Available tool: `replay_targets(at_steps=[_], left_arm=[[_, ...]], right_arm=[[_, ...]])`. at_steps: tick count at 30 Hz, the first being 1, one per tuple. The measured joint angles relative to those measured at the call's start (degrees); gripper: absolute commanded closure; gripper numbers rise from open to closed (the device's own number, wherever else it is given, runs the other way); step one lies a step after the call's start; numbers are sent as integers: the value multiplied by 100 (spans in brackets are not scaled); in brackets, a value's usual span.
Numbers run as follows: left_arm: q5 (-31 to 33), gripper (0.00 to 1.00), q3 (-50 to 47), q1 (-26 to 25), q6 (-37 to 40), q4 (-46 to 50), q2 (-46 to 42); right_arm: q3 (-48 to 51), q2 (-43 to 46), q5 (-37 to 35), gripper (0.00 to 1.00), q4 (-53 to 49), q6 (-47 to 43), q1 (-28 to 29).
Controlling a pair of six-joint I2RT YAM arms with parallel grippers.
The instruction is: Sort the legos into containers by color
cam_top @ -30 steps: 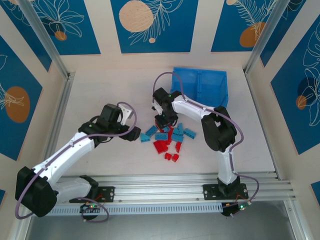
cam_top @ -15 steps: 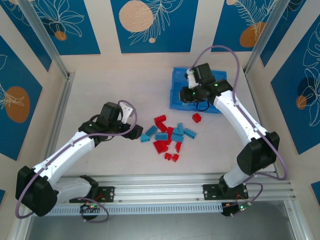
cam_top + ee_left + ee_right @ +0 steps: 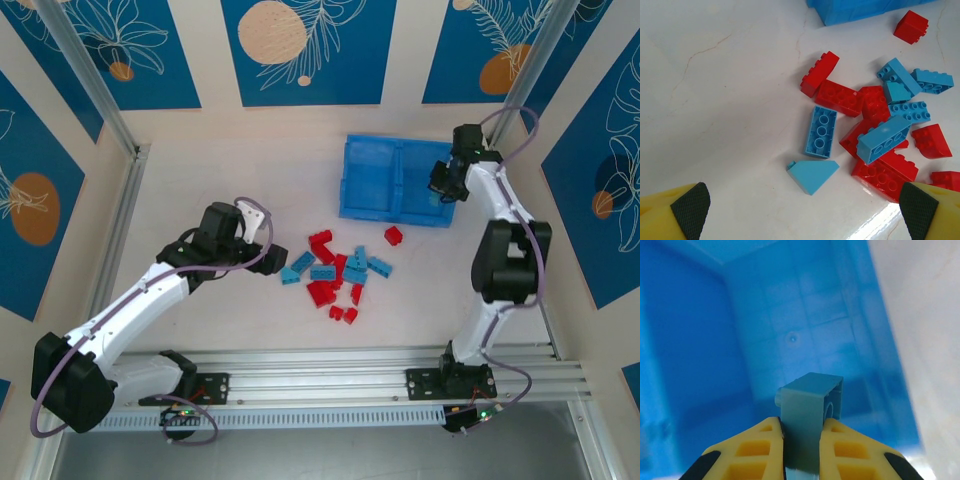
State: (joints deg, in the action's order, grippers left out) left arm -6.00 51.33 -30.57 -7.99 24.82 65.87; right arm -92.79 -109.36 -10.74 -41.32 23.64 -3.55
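Observation:
Red and light-blue legos [image 3: 335,275] lie in a loose pile on the table's middle. One red brick [image 3: 393,236] sits apart, near the blue tray [image 3: 372,205]. My right gripper [image 3: 441,192] hangs over the tray's right compartment. In the right wrist view it [image 3: 801,429] is shut on a light-blue brick [image 3: 810,400] above the blue tray floor [image 3: 805,330]. My left gripper [image 3: 272,264] stands open at the pile's left edge. In the left wrist view it [image 3: 802,209] spans a light-blue sloped brick [image 3: 812,174], with nothing between its pads.
The tray's left compartment [image 3: 370,175] looks bare. The tray's near wall [image 3: 865,10] and the lone red brick [image 3: 910,26] show at the top of the left wrist view. Metal posts and patterned walls ring the table; a rail runs along the near edge.
My right arm has swung from the pile out to the tray, past the left compartment to over the right one, carrying the light-blue brick. The left arm has barely moved.

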Motion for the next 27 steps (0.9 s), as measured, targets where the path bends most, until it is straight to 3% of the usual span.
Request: replay_targets(at_steps=[6, 14, 21, 27], left_arm=[[2, 0, 55, 0, -142, 17, 4], [52, 0, 748, -435, -640, 146, 584], [144, 3, 2367, -1425, -999, 382, 2240], [155, 7, 4301, -2131, -1215, 522, 4050]], right_arm=[[-1023, -1134, 120, 66, -289, 109, 46], [-1342, -898, 249, 60, -498, 146, 52], [-605, 476, 531, 58, -544, 192, 52], [1128, 2448, 828, 38, -629, 557, 52]])
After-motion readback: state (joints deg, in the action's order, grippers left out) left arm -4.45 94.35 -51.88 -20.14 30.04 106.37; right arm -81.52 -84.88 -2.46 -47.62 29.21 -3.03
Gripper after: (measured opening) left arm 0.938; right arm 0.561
